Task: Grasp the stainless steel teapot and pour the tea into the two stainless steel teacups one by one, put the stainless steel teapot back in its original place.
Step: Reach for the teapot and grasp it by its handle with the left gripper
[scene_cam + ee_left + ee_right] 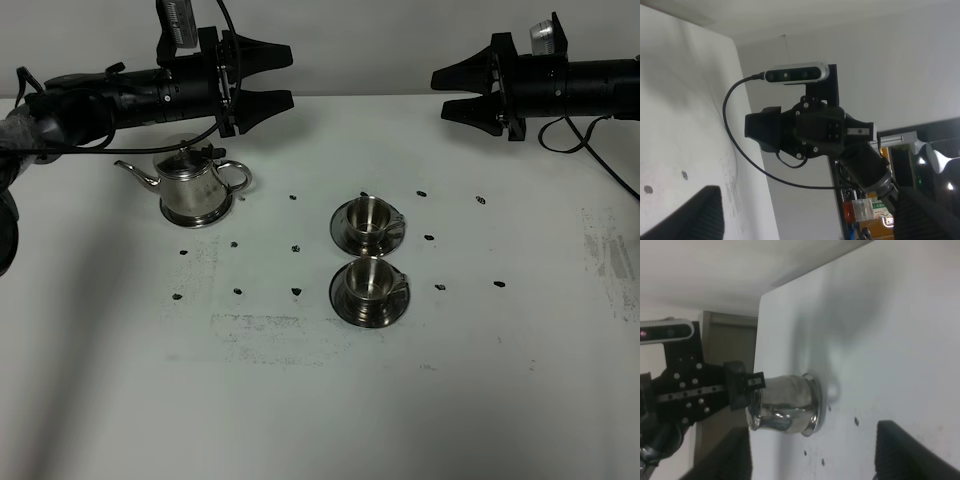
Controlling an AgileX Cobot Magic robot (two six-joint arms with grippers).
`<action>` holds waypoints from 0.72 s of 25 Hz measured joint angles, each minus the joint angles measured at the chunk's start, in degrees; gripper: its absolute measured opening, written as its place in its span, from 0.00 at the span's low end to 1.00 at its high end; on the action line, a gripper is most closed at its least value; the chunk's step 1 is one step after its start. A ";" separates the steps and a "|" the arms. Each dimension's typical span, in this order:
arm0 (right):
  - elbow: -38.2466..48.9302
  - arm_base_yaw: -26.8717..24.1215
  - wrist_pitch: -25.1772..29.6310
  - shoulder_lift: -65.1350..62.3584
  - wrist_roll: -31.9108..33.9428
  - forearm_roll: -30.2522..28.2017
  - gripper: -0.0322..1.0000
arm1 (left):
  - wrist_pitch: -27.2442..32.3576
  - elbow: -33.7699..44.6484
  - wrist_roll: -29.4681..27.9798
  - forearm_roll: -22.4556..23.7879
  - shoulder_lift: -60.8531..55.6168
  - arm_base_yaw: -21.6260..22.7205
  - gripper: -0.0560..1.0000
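Two claws released, nothing grasped yet.
From the high camera we see the left claw (pixel 286 75) spread wide above the worktop (pixel 300 400), at about 1 o'clock of the stainless steel teapot (pixel 195 190). The teapot's loop handle points to 3 o'clock, which we judge suits a grasp from that side. The far teacup (pixel 368 222) and the near teacup (pixel 368 283) sit on saucers at 12 and 6 of each other. The right claw (pixel 441 95) is spread too, well apart. The left wrist view shows only the opposite arm. The right wrist view shows the teapot upright, with no tea visible.
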 joint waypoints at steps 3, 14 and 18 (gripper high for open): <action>0.00 0.00 0.00 0.00 0.06 0.00 0.54 | 0.00 0.00 0.00 0.00 0.00 0.00 0.69; -0.06 0.00 0.00 0.00 -0.44 -0.19 0.54 | 0.00 0.00 0.47 0.00 -0.07 0.00 0.69; -3.99 0.00 0.10 0.06 -0.81 -6.51 0.54 | -0.60 -1.20 1.66 5.51 -2.20 0.00 0.69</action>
